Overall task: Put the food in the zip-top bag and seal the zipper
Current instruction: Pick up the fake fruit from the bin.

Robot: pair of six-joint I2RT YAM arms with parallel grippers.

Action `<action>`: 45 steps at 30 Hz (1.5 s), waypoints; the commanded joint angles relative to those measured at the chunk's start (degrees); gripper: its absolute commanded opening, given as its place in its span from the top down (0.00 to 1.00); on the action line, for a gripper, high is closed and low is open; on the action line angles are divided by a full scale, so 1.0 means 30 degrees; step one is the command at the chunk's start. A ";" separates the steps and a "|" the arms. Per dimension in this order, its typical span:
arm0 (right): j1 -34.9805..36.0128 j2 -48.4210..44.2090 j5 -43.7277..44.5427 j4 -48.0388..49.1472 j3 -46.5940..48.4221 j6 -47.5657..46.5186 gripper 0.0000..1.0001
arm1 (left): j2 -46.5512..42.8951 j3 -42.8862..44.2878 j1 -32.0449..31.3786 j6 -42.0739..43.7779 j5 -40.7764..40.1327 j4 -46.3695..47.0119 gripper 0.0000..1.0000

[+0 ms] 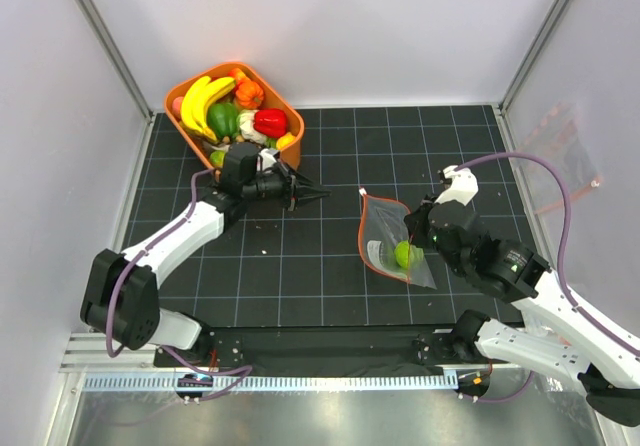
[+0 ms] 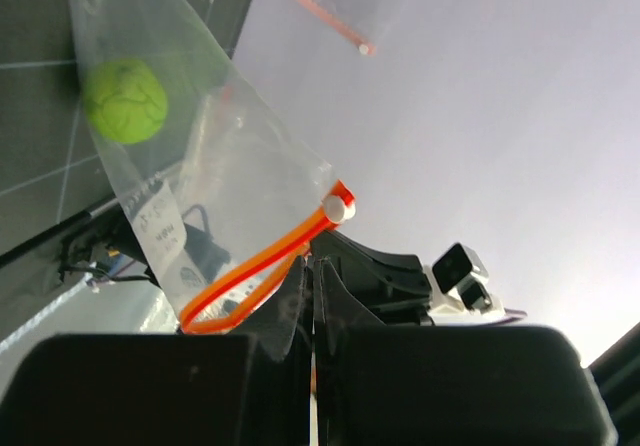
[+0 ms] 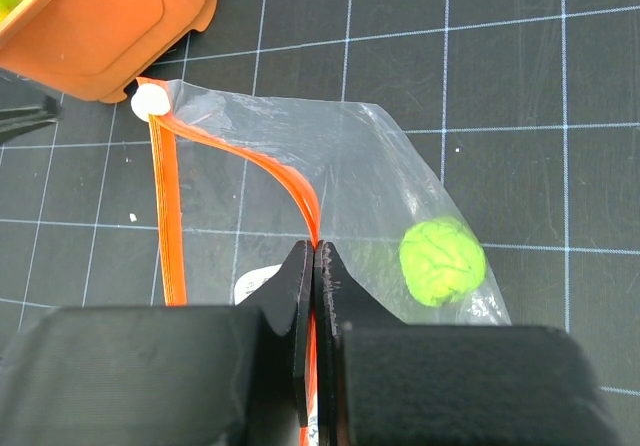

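**A:** Where is the clear crinkly zip-top bag (image 1: 392,228)?

**B:** It hangs over the black gridded counter (image 1: 300,266), right of centre. Its mouth is open and one lime-green toy fruit (image 3: 442,262) is inside.

**A:** And the right fingers (image 3: 298,286)?

**B:** Pinched together on the thin red-orange zipper strip (image 3: 285,176) along the mouth.

**A:** The left fingers (image 1: 308,193)?

**B:** Together, holding nothing, pointing toward the bag. They are just beside the orange plastic tub (image 1: 272,79), which holds the other glossy toy fruits and vegetables (image 1: 240,106).
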 commanded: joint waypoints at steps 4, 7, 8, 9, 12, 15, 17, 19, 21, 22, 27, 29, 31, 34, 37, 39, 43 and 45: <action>-0.0049 -0.0028 0.0490 0.0462 0.0036 -0.0084 0.99 | 0.0131 0.0437 0.0090 -0.0808 0.2652 0.3138 0.99; -0.0049 -0.0057 0.0461 0.0492 -0.0023 -0.0055 0.99 | 0.0307 0.0496 0.0090 -0.0808 0.3180 0.3960 1.00; -0.0049 -0.0086 0.0490 0.0492 -0.0081 -0.0055 0.99 | 0.0307 0.0467 0.0090 -0.0808 0.3239 0.4107 1.00; -0.0049 -0.0058 0.0432 0.0463 -0.0110 -0.0055 0.99 | 0.0307 0.0496 0.0090 -0.0808 0.3298 0.4224 0.99; -0.0049 -0.0145 0.0432 0.0492 -0.0169 -0.0025 0.99 | 0.0220 0.0496 0.0090 -0.0837 0.3415 0.4604 1.00; -0.0049 -0.0174 0.0432 0.0434 -0.0140 0.0004 0.99 | 0.0190 0.0526 0.0090 -0.0779 0.3620 0.4869 1.00; -0.0049 -0.0204 0.0461 0.0433 -0.0140 0.0004 0.99 | 0.0219 0.0555 0.0090 -0.0808 0.3708 0.5395 1.00; -0.0049 -0.0204 0.0432 0.0433 -0.0111 0.0033 0.99 | 0.0278 0.0497 0.0090 -0.0896 0.3708 0.6040 0.99; -0.0049 -0.0175 0.0403 0.0463 -0.0111 0.0033 0.99 | 0.0336 0.0496 0.0090 -0.1157 0.3825 0.6595 0.92; -0.0020 -0.0175 0.0403 0.0434 -0.0111 0.0033 0.99 | 0.0365 0.0409 0.0090 -0.1305 0.3884 0.6772 0.91; -0.0049 -0.0233 0.0403 0.0404 -0.0111 0.0033 0.99 | 0.0483 0.0320 0.0090 -0.1599 0.4001 0.7331 0.84; -0.0049 -0.0204 0.0403 0.0404 -0.0111 0.0062 0.99 | 0.0454 0.0291 0.0090 -0.1657 0.4001 0.7389 0.83; -0.0049 -0.0233 0.0403 0.0404 -0.0140 0.0062 0.99 | 0.0395 0.0233 0.0090 -0.1657 0.3972 0.7448 0.89; -0.0049 -0.0233 0.0432 0.0404 -0.0140 0.0091 0.99 | 0.0220 0.0116 0.0061 -0.1687 0.3681 0.7507 1.00; -0.0049 -0.0233 0.0403 0.0404 -0.0140 0.0062 0.99 | -0.0102 0.0348 0.0090 -0.0637 0.2805 0.6399 1.00; -0.0049 -0.0321 0.0461 0.0374 -0.0169 0.0062 0.99 | -0.0423 0.1571 0.0061 0.2315 0.2188 0.2892 1.00; -0.0049 -0.0409 0.0549 0.0258 -0.0140 -0.0025 0.99 | -0.0484 0.4242 0.0090 0.8324 -0.0418 -0.3793 1.00; -0.0049 -0.0467 0.0578 0.0228 -0.0169 -0.0025 0.99 | -0.0367 0.5323 0.0119 1.0602 -0.1707 -0.5992 1.00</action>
